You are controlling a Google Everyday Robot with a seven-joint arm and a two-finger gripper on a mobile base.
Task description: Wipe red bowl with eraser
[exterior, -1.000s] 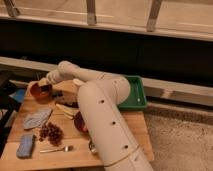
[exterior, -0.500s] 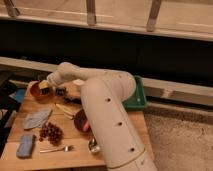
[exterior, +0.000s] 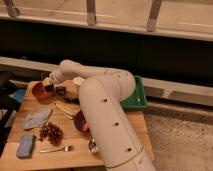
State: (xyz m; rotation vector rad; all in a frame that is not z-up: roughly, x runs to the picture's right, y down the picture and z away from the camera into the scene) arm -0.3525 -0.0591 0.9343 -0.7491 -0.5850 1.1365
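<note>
Over small round orange-red bowl (exterior: 39, 91): tool (exterior: 48, 88) clamping black eraser (exterior: 49, 90).

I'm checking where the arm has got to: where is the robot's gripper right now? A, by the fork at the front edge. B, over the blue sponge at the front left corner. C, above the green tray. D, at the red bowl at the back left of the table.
D: the gripper sits at the rim of the red bowl, far from the blue sponge, green tray and fork.
</note>
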